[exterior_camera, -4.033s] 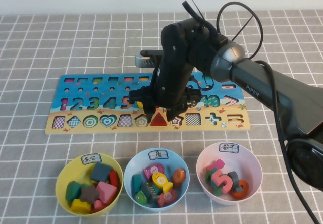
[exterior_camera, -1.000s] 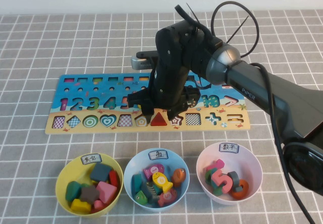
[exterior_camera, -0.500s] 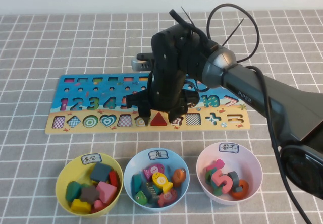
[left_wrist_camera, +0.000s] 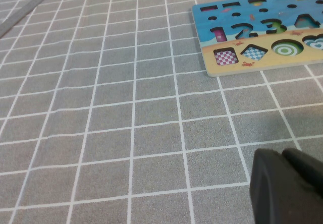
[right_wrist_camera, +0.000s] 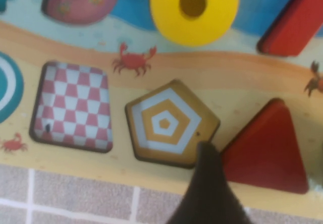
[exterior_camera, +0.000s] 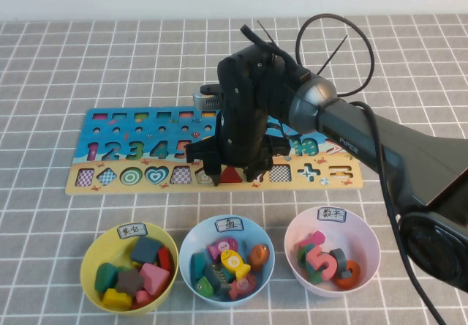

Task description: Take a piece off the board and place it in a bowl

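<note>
The red triangle piece (exterior_camera: 231,173) lies in its slot on the tan strip of the long board (exterior_camera: 110,184). My right gripper (exterior_camera: 231,171) is down over it and open, one finger on each side of the triangle, with nothing gripped. In the right wrist view one dark finger (right_wrist_camera: 208,188) rests on the board (right_wrist_camera: 237,85) between the pentagon cut-out and the triangle (right_wrist_camera: 267,153); the other finger is out of view. The yellow bowl (exterior_camera: 88,253) stands at the front left, holding several blocks. My left gripper (left_wrist_camera: 285,186) is shut and empty, high over the cloth beside the board's left end (left_wrist_camera: 252,67).
A light-blue bowl (exterior_camera: 189,241) and a white-pink bowl (exterior_camera: 369,237), each with several pieces, stand in a row with the yellow one in front of the board. The right arm (exterior_camera: 365,138) reaches in from the right above the board. Grey checked cloth covers the table.
My right gripper has come down onto the board, its open fingers now straddling the red triangle. The triangle and the bowls have not moved.
</note>
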Controlling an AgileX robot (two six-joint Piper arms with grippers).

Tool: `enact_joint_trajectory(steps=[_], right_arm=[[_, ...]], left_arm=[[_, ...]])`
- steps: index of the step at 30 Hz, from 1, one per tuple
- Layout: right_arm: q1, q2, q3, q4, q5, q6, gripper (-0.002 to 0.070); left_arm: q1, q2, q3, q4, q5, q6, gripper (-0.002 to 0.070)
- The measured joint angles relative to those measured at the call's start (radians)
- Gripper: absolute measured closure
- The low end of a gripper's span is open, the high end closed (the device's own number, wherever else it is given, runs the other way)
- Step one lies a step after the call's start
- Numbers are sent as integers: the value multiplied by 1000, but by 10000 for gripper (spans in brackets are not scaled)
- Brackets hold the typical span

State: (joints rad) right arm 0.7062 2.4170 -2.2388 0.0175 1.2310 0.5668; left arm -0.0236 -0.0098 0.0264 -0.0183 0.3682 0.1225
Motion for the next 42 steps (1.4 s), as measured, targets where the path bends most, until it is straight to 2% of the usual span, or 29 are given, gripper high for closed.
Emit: enact_joint_trajectory(steps=[4, 10, 37, 42], right_arm=[[0, 4, 0, -5, 0, 2, 253], [0, 4, 0, -5, 0, 2, 303], [0, 10, -18, -8, 11, 2, 304], [0, 12, -22, -9, 11, 2, 286]], left_arm=[[0, 0, 0, 0, 0, 0, 679], [0, 0, 0, 0, 0, 0, 679], [0, 0, 0, 0, 0, 0, 679], [0, 0, 0, 0, 0, 0, 679]])
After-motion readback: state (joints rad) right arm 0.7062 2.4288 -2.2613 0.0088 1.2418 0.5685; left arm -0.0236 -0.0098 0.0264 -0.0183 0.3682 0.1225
